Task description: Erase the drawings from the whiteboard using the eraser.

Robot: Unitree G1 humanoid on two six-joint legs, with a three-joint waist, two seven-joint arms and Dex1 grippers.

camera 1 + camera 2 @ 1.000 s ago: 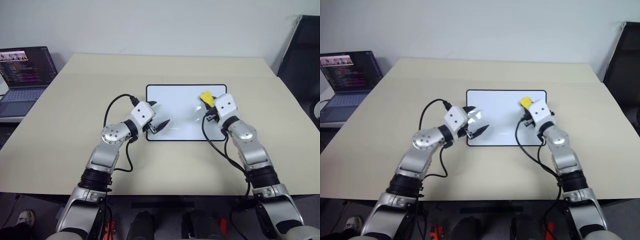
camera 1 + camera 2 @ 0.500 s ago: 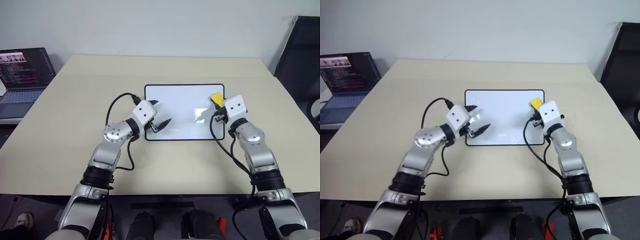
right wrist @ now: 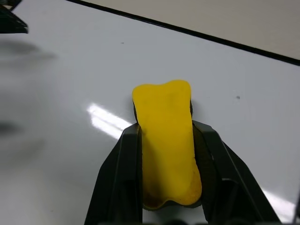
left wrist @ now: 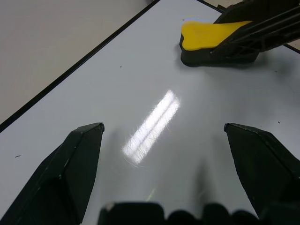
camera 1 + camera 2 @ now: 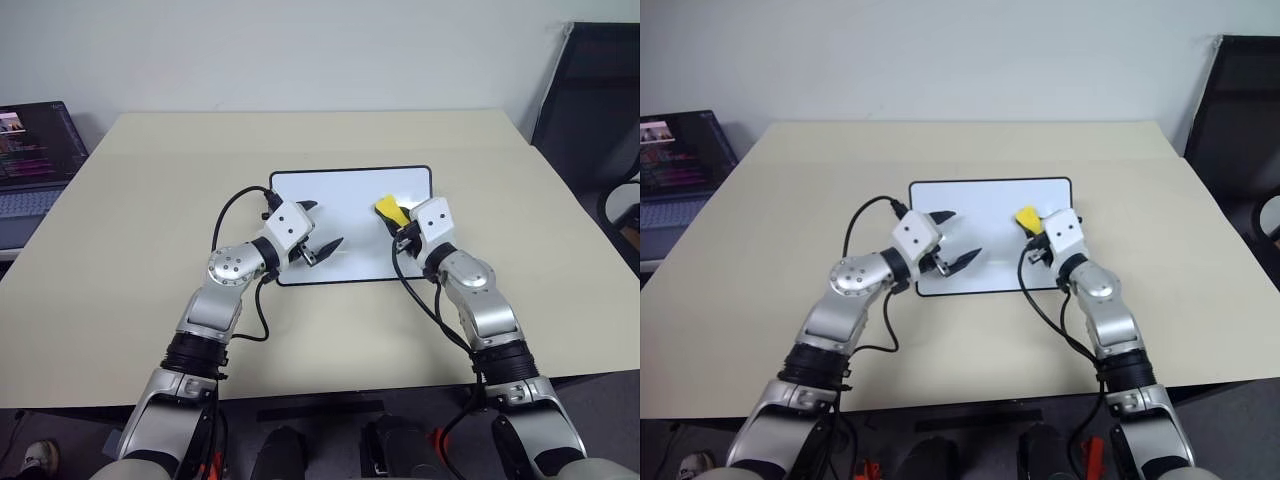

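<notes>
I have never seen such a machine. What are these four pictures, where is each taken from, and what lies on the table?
It is a humanoid robot with two arms, each ending in a two-fingered gripper. Two pictures come from cameras in its head, looking down over the arms; the other two come from a camera on each wrist, looking along the fingers. On the beige table lies a whiteboard. The right gripper is shut on a yellow eraser, which rests on the board. The left gripper is open over the board's near left part, holding nothing. A laptop stands at the far left, beside the table.
</notes>
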